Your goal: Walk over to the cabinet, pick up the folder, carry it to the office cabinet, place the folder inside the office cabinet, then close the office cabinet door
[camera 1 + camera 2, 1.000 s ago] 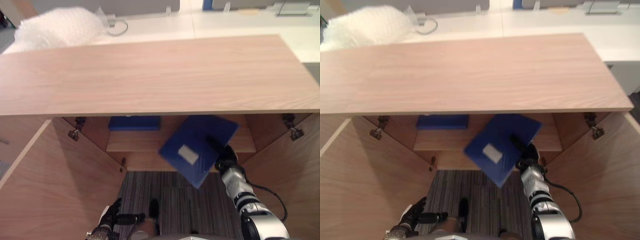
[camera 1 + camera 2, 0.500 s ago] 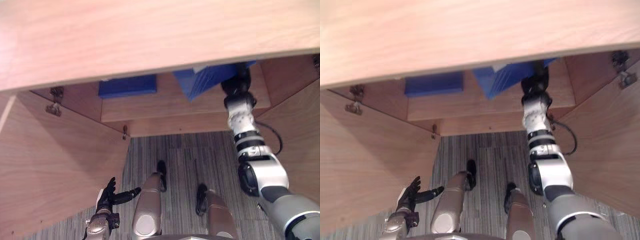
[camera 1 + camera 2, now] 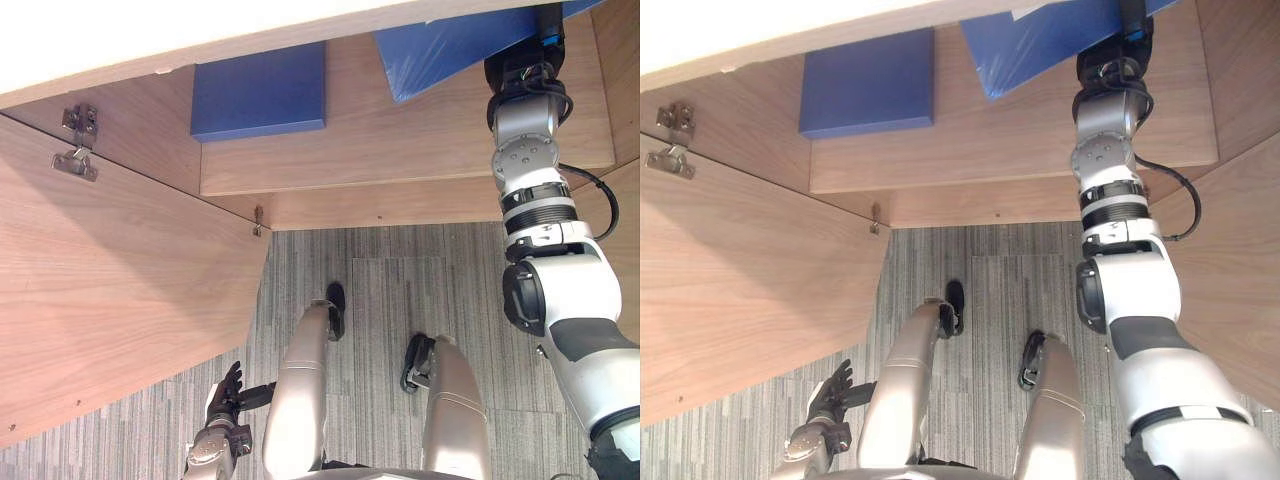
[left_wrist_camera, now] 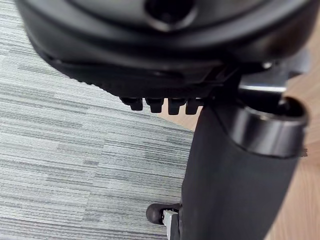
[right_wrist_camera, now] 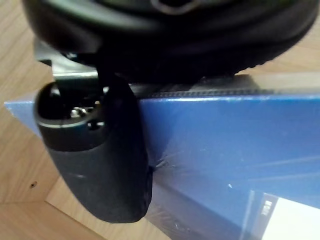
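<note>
here the right hand (image 5: 190,40) pinches the blue folder (image 5: 215,145), thumb on its cover, above the office cabinet shelf (image 3: 400,150); left hand (image 3: 228,392) hangs low, fingers loosely spread.

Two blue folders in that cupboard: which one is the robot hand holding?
The tilted folder on the right: the right robot hand pinches its edge. The other folder lies flat on the shelf to the left, untouched.

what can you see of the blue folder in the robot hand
The blue folder is flat, glossy and plastic-looking, with a white label near one corner. It sits skewed over the wooden shelf, its far end hidden under the cabinet top; whether it touches the shelf is unclear. The right robot hand pinches one edge, thumb on its face.
</note>
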Tool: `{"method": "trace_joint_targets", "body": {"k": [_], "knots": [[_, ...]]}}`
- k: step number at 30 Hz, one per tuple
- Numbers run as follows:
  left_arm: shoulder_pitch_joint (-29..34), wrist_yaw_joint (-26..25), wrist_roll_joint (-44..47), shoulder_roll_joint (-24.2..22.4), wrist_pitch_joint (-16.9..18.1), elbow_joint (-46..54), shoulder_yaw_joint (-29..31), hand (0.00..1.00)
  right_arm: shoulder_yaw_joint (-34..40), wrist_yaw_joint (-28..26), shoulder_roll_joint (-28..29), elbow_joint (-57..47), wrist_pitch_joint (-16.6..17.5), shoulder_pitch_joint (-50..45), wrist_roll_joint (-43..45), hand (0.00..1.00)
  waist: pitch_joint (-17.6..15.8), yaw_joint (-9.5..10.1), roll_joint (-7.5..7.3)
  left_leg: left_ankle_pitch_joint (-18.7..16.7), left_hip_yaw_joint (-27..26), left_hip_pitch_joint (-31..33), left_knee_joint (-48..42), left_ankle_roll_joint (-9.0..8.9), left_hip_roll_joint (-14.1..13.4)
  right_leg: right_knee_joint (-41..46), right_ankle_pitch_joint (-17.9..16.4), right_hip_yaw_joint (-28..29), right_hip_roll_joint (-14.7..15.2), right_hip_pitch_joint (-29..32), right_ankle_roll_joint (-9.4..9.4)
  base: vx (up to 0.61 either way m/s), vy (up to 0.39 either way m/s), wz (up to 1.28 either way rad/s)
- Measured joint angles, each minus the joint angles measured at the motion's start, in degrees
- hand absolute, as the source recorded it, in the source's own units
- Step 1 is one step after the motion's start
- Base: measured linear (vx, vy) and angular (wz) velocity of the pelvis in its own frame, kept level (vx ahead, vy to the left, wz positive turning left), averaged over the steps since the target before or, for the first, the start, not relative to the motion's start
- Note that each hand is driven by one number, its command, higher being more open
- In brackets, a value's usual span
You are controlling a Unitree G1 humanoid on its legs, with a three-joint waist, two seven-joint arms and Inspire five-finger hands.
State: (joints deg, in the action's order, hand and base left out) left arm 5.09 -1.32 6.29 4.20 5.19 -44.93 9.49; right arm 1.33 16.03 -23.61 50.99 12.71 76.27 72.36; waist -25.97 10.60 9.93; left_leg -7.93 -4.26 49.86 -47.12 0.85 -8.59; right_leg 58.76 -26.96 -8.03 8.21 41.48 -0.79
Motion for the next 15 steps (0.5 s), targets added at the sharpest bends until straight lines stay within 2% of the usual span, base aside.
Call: {"method": "trace_joint_targets", "body": {"k": [2, 5, 6, 11, 14, 15], "knots": [[0.0, -0.62, 0.1, -0.25, -0.22, 0.02, -0.01, 1.0, -2.03, 1.69, -0.86, 1.46, 0.09, 1.3, 0.62, 0.0, 0.0, 0.12, 0.01, 0.07, 0.04, 0.82, 0.03, 0.08, 0.14, 0.06, 0.0, -0.12, 0.16, 0.73, 0.0, -0.01, 0.01, 0.05], [0.0, -1.4, 1.13, -0.3, -0.59, 0.32, -0.01, 1.0, -3.94, 3.07, -1.01, 2.36, 2.52, 2.01, 4.27, 0.0, 0.0, 0.11, 0.06, 0.36, 0.0, 1.55, 0.44, 0.31, 0.65, 0.09, 0.0, -0.16, 0.63, 1.58, 0.0, 0.01, 0.015, 0.08], [0.0, -2.13, 2.24, -0.3, -0.66, 1.06, 0.0, 1.0, -4.03, 4.5, -1.0, 3.6, 4.01, 2.97, 6.21, 0.0, -0.01, 0.14, 0.15, 0.74, 0.01, 1.87, 0.94, 0.41, 1.12, 0.11, 0.0, -0.39, 1.14, 1.98, 0.0, 0.0, 0.008, 0.13], [0.0, -3.45, 2.74, -0.48, -0.71, 1.47, 0.38, 1.0, -3.07, 8.63, -1.08, 5.78, 5.91, 5.71, 8.92, 0.0, -0.31, 0.42, 1.13, 0.91, 0.12, 2.32, 1.25, 0.61, 1.87, 0.19, -0.07, -0.68, 1.89, 2.33, -0.12, -0.01, 0.01, 0.08], [0.01, -4.59, 2.73, -0.77, -0.82, 1.42, 1.02, 1.0, -2.2, 10.55, -1.03, 6.29, 6.24, 5.75, 8.93, 0.0, -0.28, 0.71, 1.21, 0.98, 0.12, 2.38, 1.51, 0.72, 2.35, 0.12, -0.17, -0.81, 2.31, 2.32, -0.3, -0.01, 0.015, 0.08], [0.0, -4.73, 2.73, -0.87, -0.92, 1.41, 1.02, 1.0, -1.94, 11.23, -0.96, 6.56, 6.28, 5.76, 8.96, 1.0, -0.28, 0.89, 1.22, 0.98, 0.15, 2.43, 1.54, 0.73, 2.47, 0.07, -0.18, -0.88, 2.42, 2.32, -0.32, 0.0, 0.017, 0.06]]}}
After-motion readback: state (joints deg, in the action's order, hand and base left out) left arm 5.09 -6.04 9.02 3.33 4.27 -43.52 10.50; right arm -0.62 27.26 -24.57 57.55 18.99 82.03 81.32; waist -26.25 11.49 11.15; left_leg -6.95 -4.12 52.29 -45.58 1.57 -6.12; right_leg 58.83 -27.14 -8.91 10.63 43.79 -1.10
